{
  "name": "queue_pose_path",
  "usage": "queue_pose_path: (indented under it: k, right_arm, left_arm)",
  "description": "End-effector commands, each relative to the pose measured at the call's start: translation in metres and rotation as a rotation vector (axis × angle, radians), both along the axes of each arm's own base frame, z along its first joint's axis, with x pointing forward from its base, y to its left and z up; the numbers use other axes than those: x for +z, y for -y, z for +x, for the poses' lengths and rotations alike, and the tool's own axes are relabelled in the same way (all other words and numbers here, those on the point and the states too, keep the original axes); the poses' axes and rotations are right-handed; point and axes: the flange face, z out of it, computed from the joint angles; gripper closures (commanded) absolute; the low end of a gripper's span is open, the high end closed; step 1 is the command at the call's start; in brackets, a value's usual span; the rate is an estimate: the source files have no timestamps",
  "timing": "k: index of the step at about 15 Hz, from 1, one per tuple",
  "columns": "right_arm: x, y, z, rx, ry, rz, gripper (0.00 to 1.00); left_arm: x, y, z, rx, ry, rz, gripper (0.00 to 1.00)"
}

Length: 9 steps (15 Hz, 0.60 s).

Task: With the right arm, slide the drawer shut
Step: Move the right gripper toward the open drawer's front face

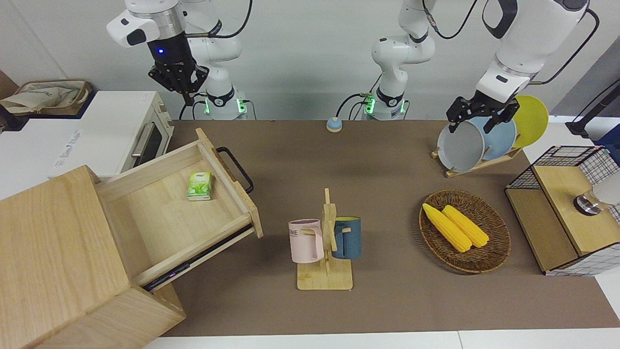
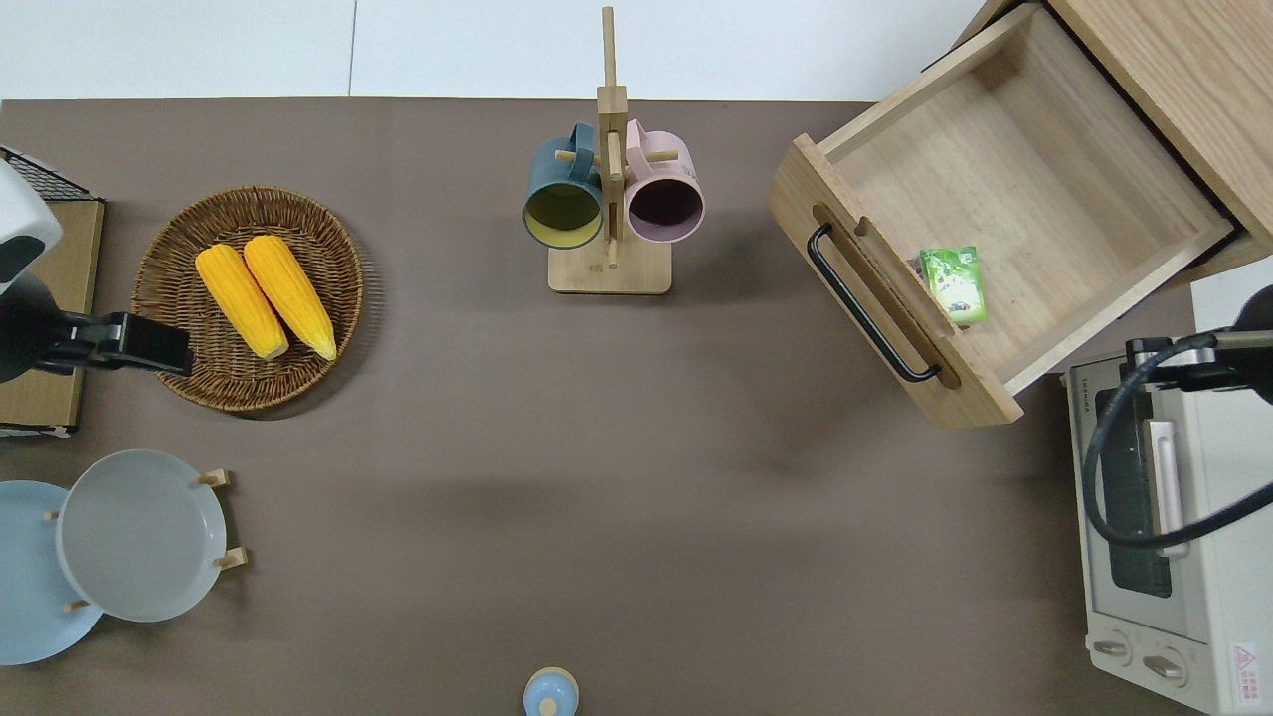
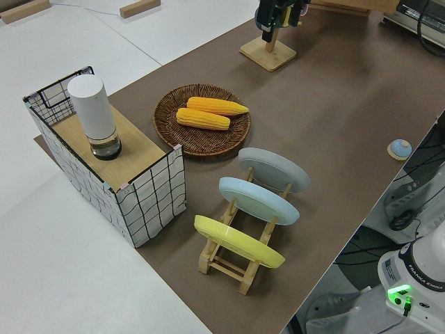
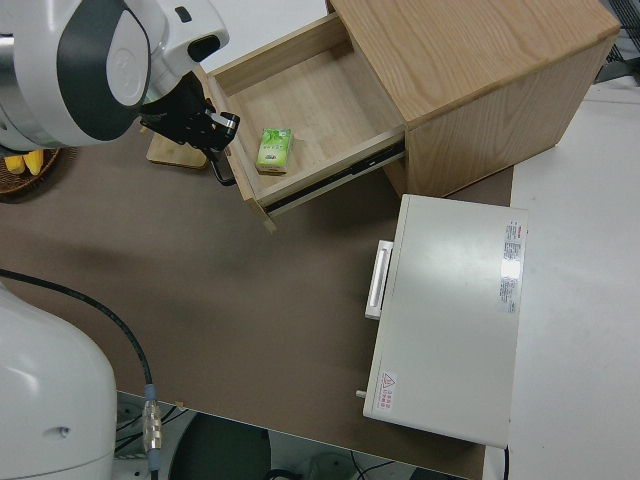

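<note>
The drawer (image 1: pixel 160 213) (image 2: pixel 1034 189) (image 4: pixel 300 100) stands pulled far out of the light-wood cabinet (image 1: pixel 53 252) (image 4: pixel 470 60) at the right arm's end of the table. Its black loop handle (image 1: pixel 237 169) (image 2: pixel 865 303) faces the table's middle. A small green packet (image 1: pixel 200 186) (image 2: pixel 955 283) lies inside, close to the drawer front. My right gripper (image 1: pixel 178 82) (image 4: pixel 200 120), blue light on its wrist, hangs high in the air near the drawer's corner that is nearer to the robots, touching nothing. The left gripper (image 1: pixel 472 118) is parked, open and holding nothing.
A white toaster oven (image 1: pixel 111 131) (image 2: pixel 1193 537) sits beside the cabinet, nearer to the robots. A mug stand (image 1: pixel 327 242) with two mugs is mid-table. A basket of corn (image 1: pixel 465 230), a plate rack (image 1: pixel 479 140) and a wire shelf box (image 1: pixel 562 208) are toward the left arm's end.
</note>
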Motion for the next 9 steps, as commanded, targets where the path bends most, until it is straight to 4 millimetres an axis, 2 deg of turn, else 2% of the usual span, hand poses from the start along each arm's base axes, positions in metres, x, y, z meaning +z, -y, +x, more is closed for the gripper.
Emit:
queue_pose_path:
  k: [1, 5, 9]
  right_arm:
    - [-0.002, -0.047, 0.007, -0.095, -0.005, 0.011, 1.0]
    - [-0.014, -0.103, 0.012, -0.189, 0.005, 0.022, 1.0]
    - [-0.041, -0.154, 0.015, -0.291, -0.003, 0.021, 1.0]
  left_arm:
    - [0.005, 0.002, -0.003, 0.004, -0.005, 0.018, 0.01]
    - [0.006, 0.002, -0.003, 0.004, -0.003, 0.019, 0.01]
    - [0.006, 0.002, -0.003, 0.004, -0.003, 0.019, 0.01]
